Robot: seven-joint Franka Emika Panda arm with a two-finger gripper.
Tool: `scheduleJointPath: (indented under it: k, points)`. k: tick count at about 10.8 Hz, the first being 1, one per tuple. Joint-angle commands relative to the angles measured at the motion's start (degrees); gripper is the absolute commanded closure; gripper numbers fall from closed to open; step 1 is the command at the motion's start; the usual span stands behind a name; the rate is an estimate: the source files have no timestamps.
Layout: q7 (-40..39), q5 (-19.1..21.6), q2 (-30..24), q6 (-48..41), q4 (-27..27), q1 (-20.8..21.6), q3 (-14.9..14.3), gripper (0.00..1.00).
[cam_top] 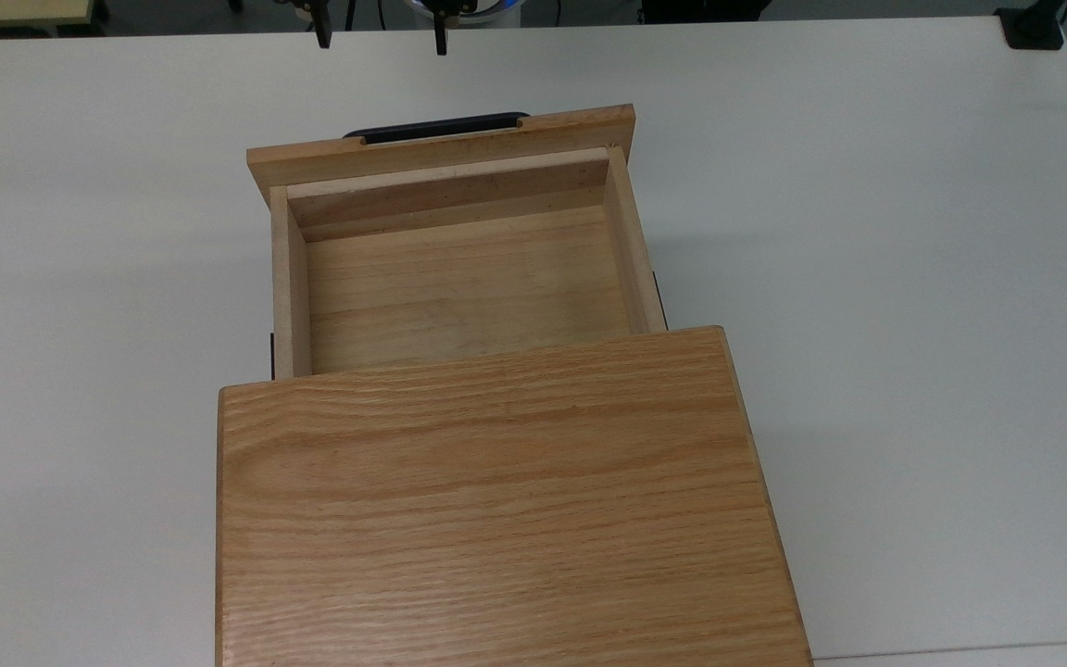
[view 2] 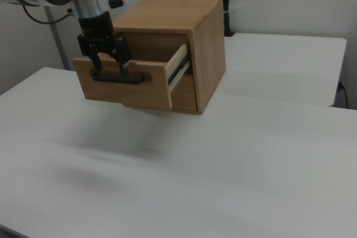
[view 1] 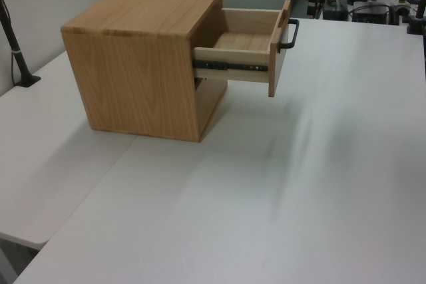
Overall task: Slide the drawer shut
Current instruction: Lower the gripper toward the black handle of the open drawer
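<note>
The drawer [cam_top: 459, 278] stands pulled well out of the oak cabinet [cam_top: 496, 500], empty inside, with its black bar handle [cam_top: 436, 127] on the front panel toward the top view's top. The left view shows the drawer [view 1: 233, 56] on its black slide rail, handle [view 1: 291, 34] at the left view's right. My gripper [cam_top: 381, 39] hangs open beyond the handle, with a gap of table between them. In the right view the gripper [view 2: 110, 68] points down in front of the drawer's front panel [view 2: 134, 90], just above the handle [view 2: 120, 79], holding nothing.
The cabinet sits on a white table [cam_top: 867, 278] with wide bare surface on both sides. A black clamp base [cam_top: 1034, 28] is at the top view's top right corner. A black pole [view 1: 13, 44] stands at the left view's left edge.
</note>
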Motion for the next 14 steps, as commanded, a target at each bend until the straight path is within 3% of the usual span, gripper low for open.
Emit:
scheduleJointPath:
  k: [1,3,4,6,7,9,10,14]
  points:
    - [-12.95,-0.01,-0.41,-2.24,-0.77,0.33,-0.75,0.0]
    - [-13.96,-2.46,-0.41,-4.35,-0.95,0.86,-0.14,0.0]
    - [-13.52,-2.56,-0.41,-4.36,-1.99,1.12,-0.13,0.08]
    - [-13.26,-2.56,0.11,-3.75,-2.35,1.12,-0.04,0.54]
    - [-13.17,-2.3,0.38,-3.66,-2.44,1.03,-0.04,0.58]
    - [-11.25,-2.03,2.13,-2.96,-2.53,1.21,1.09,0.91]
    - [-6.54,-1.68,2.74,-0.52,-2.62,1.21,1.36,0.96]
    - [4.39,0.43,5.82,7.58,-2.88,1.82,1.45,0.95]
